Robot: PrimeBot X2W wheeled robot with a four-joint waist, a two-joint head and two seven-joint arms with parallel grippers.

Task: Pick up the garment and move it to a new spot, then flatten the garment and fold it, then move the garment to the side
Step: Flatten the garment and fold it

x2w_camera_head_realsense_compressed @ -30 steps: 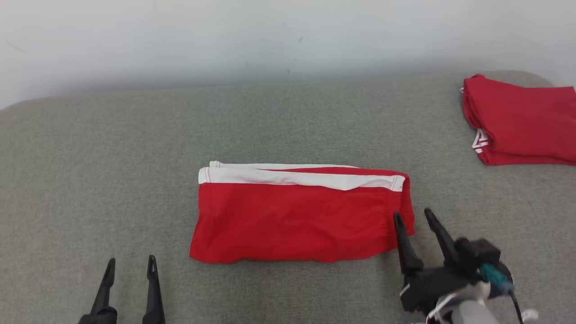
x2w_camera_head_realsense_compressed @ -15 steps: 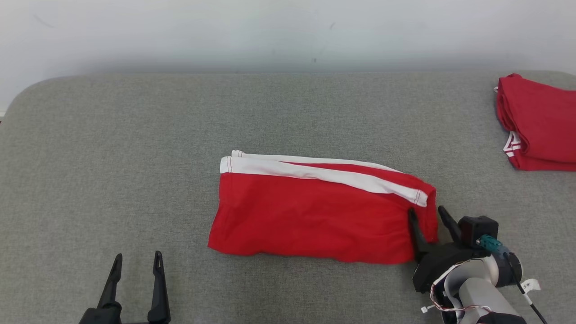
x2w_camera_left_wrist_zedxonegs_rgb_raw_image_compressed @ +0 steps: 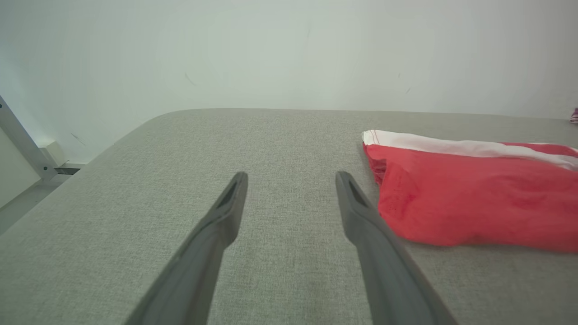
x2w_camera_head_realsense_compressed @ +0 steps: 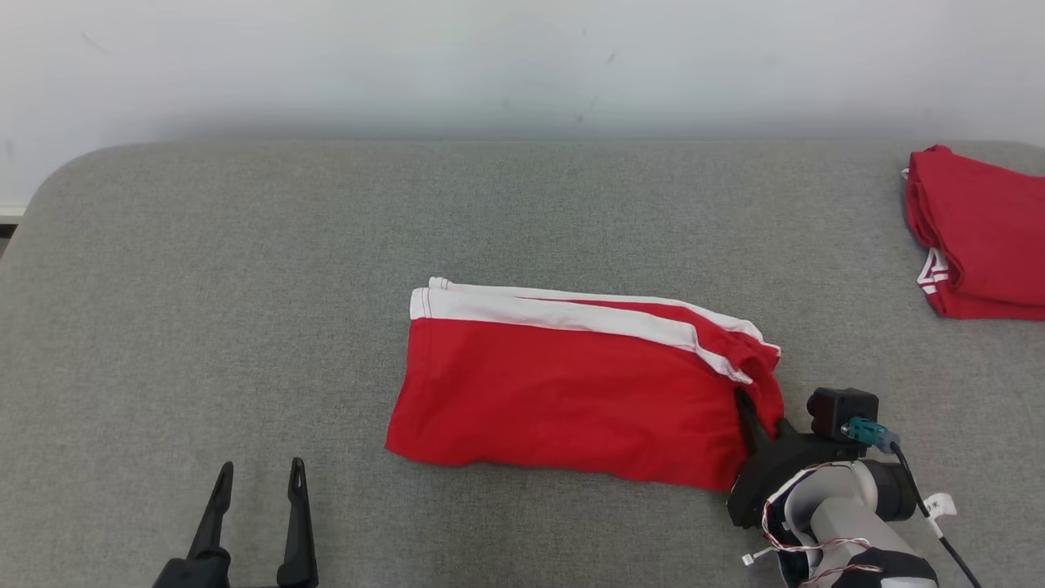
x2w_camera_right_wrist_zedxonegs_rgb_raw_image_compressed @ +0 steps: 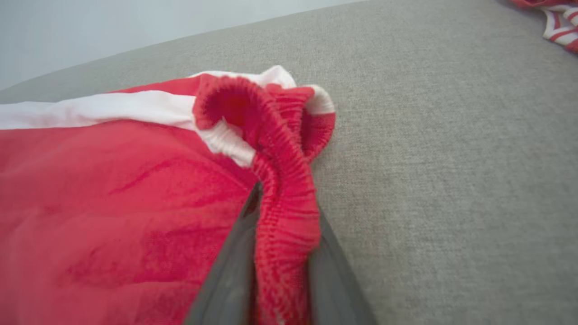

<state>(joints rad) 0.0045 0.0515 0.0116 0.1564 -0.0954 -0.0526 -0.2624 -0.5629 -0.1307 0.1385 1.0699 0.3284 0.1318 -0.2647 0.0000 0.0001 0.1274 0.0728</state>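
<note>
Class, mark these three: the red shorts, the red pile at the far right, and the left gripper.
red shorts (x2w_camera_head_realsense_compressed: pixel 563 392), head view, middle of the red panel.
red pile (x2w_camera_head_realsense_compressed: pixel 988 237), head view, its top layer.
left gripper (x2w_camera_head_realsense_compressed: pixel 262 464), head view, midway between its fingertips.

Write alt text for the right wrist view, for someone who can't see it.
The right gripper is shut on the bunched elastic waistband of the folded red shorts, which lie on a grey fabric-covered table, a white stripe along their far edge. A corner of another red and white garment shows at the top right.
</note>
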